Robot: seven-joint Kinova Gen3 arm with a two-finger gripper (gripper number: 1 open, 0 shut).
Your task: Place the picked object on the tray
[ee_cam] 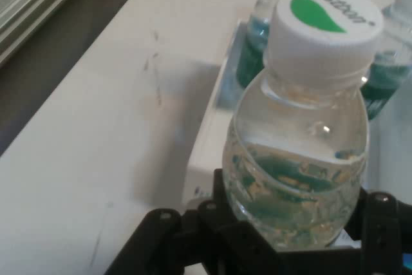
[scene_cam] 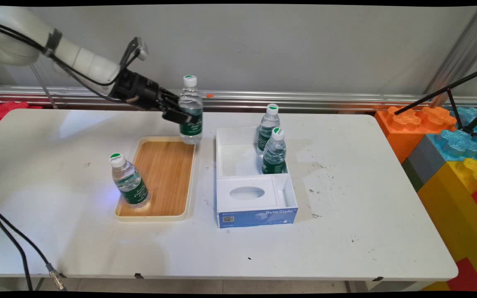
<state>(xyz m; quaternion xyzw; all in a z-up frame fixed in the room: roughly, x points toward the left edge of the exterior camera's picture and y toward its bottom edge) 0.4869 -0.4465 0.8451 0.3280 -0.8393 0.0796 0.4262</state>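
Note:
My gripper is shut on a clear water bottle with a white cap and green label, holding it upright over the far right corner of the wooden tray. Whether its base touches the tray cannot be told. In the hand view the held bottle fills the frame between the black fingers. A second bottle stands at the tray's near left corner. Two more bottles stand in the open white box to the right; they show behind the held one in the hand view.
The white box has a blue front wall and an insert with an oval hole. Large coloured building blocks stand past the table's right edge, with a black tripod leg above them. Black cables hang at the near left corner.

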